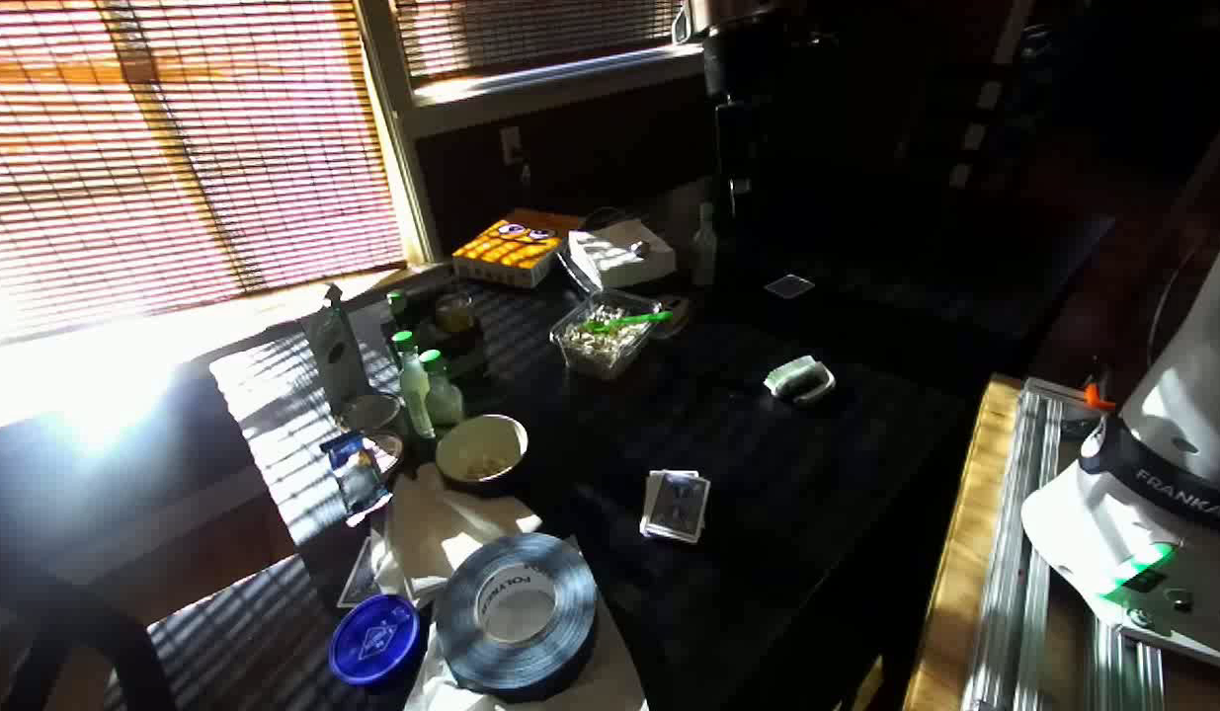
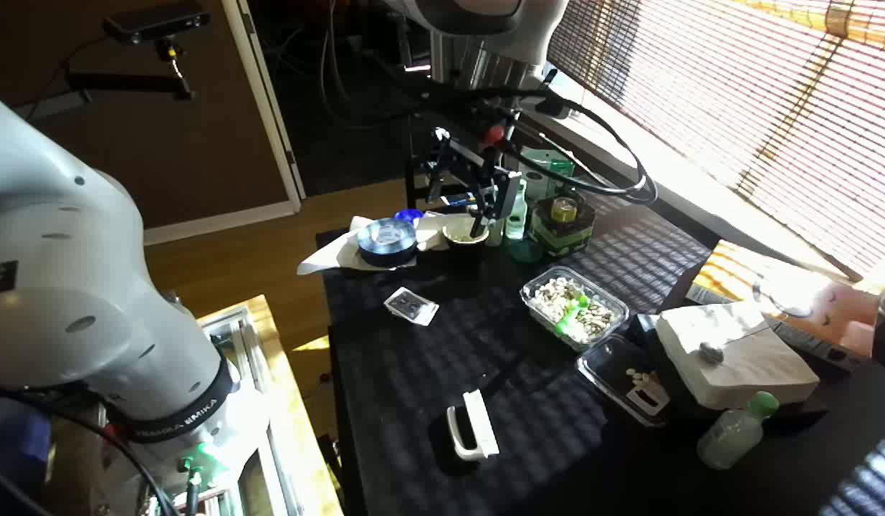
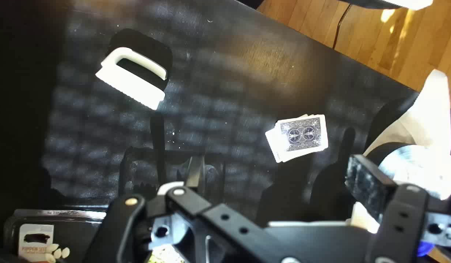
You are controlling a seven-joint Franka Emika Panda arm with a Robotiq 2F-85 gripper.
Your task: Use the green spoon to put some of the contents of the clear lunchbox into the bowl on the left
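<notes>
The clear lunchbox (image 1: 602, 357) stands open with pale, seed-like contents; it also shows in an exterior view (image 2: 535, 313). The green spoon (image 1: 637, 319) lies in it on the contents, also seen in an exterior view (image 2: 572, 317). A sliver of the contents (image 3: 165, 254) shows at the bottom of the wrist view. The pale bowl (image 1: 469, 441) has a little matter at its bottom and shows in an exterior view (image 2: 456, 231). My gripper (image 2: 472, 204) hangs in the air, appearing near the bowl there. In the wrist view my gripper (image 3: 282, 177) has its fingers wide apart with nothing between them.
A white brush (image 2: 478, 426) and playing cards (image 2: 411, 306) lie on the dark table. A tape roll (image 1: 516, 612) and green-capped bottles (image 1: 413, 385) stand near the bowl. The lunchbox's lid (image 2: 607, 390), white napkins (image 2: 736, 351) and a yellow box (image 1: 511, 247) are beside the lunchbox.
</notes>
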